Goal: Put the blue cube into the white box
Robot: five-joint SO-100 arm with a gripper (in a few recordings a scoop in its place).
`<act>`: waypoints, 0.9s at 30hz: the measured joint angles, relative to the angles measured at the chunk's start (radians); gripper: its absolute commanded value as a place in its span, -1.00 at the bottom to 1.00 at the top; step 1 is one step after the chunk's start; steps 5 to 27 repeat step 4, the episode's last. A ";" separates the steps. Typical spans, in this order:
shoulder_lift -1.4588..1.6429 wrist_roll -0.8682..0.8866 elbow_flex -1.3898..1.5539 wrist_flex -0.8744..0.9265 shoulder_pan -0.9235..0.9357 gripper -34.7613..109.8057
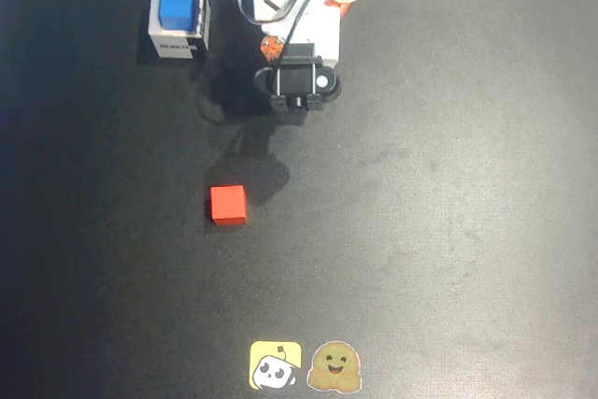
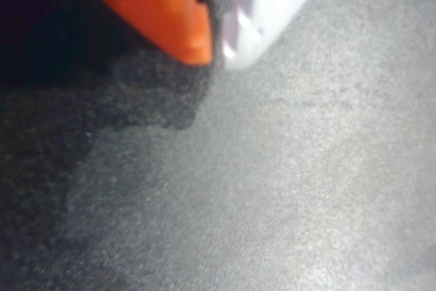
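The blue cube (image 1: 176, 8) sits inside the white box (image 1: 156, 35) at the top left of the overhead view, and the box's dark label faces the picture's bottom. The arm (image 1: 299, 79) is folded at the top centre, to the right of the box and apart from it. In the wrist view my gripper (image 2: 216, 51) hangs over bare dark mat. Its orange finger (image 2: 170, 11) and white finger (image 2: 272, 11) meet at the tips, shut with nothing between them.
A red cube (image 1: 228, 204) lies on the black mat (image 1: 448, 231) below the arm. Two stickers, a yellow one (image 1: 276, 364) and a brown smiling one (image 1: 334, 366), lie at the bottom edge.
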 measured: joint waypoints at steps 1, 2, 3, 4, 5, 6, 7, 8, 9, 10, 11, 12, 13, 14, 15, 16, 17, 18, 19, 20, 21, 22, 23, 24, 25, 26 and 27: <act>0.000 0.000 0.000 0.000 0.000 -0.52; 0.000 0.000 0.000 0.000 0.000 -0.52; 0.000 0.000 0.000 0.000 0.000 -0.52; 0.000 0.000 0.000 0.000 0.000 -0.52; 0.000 0.000 0.000 0.000 0.000 -0.52; 0.000 0.000 0.000 0.000 0.000 -0.52; 0.000 0.000 0.000 0.000 0.000 -0.52; 0.000 0.000 0.000 0.000 0.000 -0.52; 0.000 0.000 0.000 0.000 0.000 -0.52; 0.000 0.000 0.000 0.000 0.000 -0.52; 0.000 0.000 0.000 0.000 0.000 -0.52; 0.000 0.000 0.000 0.000 0.000 -0.52; 0.000 0.000 0.000 0.000 0.000 -0.52; 0.000 0.000 0.000 0.000 0.000 -0.52; 0.000 0.000 0.000 0.000 0.000 -0.52; 0.000 0.000 0.000 0.000 0.000 -0.52; 0.000 0.000 0.000 0.000 0.000 -0.52; 0.000 0.000 0.000 0.000 0.000 -0.52; 0.000 0.000 0.000 0.000 0.000 -0.52; 0.000 0.000 0.000 0.000 0.000 -0.52; 0.000 0.000 0.000 0.000 0.000 -0.52; 0.000 0.000 0.000 0.000 0.000 -0.52; 0.000 0.000 0.000 0.000 0.000 -0.52; 0.000 0.000 0.000 0.000 0.000 -0.52; 0.000 0.000 0.000 0.000 0.000 -0.52; 0.000 0.000 0.000 0.000 0.000 -0.52; 0.000 0.000 0.000 0.000 0.000 -0.52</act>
